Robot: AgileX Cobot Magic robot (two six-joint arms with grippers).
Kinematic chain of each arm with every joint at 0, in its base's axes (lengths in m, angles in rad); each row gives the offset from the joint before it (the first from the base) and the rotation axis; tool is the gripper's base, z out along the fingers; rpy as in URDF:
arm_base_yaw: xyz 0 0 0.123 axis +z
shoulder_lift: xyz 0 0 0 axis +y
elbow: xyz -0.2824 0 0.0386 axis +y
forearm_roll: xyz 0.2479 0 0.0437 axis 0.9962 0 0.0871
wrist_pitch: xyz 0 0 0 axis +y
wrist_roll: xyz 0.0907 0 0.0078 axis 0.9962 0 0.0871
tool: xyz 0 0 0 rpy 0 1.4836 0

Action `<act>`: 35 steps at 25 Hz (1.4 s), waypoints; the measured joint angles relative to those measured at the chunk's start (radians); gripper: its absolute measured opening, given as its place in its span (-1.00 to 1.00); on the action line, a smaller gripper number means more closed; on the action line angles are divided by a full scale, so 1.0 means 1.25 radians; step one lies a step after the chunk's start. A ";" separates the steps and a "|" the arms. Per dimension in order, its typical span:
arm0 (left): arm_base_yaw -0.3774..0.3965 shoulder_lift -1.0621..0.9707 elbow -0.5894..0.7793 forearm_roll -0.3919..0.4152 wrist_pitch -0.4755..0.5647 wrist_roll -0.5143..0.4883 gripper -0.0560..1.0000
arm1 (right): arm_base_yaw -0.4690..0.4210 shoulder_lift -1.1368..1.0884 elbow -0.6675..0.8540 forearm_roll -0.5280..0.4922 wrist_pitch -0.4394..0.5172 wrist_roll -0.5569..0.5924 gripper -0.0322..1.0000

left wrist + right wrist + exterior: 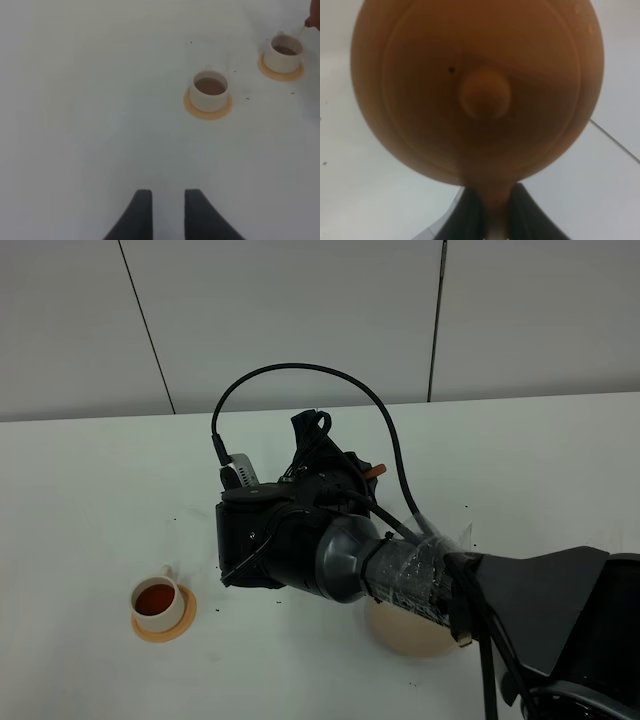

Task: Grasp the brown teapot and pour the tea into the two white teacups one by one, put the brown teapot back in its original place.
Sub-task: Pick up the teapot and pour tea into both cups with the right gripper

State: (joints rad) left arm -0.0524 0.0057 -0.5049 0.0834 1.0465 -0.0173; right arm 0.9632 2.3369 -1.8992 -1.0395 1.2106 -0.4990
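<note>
The brown teapot point(480, 85) fills the right wrist view, lid knob facing the camera. My right gripper point(491, 207) is shut on its handle. In the exterior high view my right arm point(330, 555) reaches across the middle and hides most of the teapot; only a brown tip point(375, 469) shows. One white teacup point(160, 602) holds tea on its orange coaster at the left. The left wrist view shows both teacups point(210, 90) point(285, 50) with tea in them, and a brown tip of the teapot point(314, 21) by the farther one. My left gripper point(164, 202) is open above bare table.
The pale beige round mat point(405, 638) lies partly under my right arm, near the table's front. Orange coasters point(207, 111) point(280, 75) sit under the cups. A grey panelled wall point(300, 310) stands behind the white table.
</note>
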 joint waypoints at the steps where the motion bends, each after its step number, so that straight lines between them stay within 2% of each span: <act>1: 0.000 0.000 0.000 0.000 0.000 0.000 -0.46 | 0.000 0.000 0.000 0.000 0.000 0.000 -0.76; 35: 0.000 0.000 0.000 0.000 0.000 0.000 -0.46 | 0.000 0.000 0.000 -0.001 0.000 0.000 -0.76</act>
State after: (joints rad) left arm -0.0524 0.0057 -0.5049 0.0834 1.0465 -0.0173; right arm 0.9632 2.3369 -1.8992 -1.0403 1.2106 -0.4993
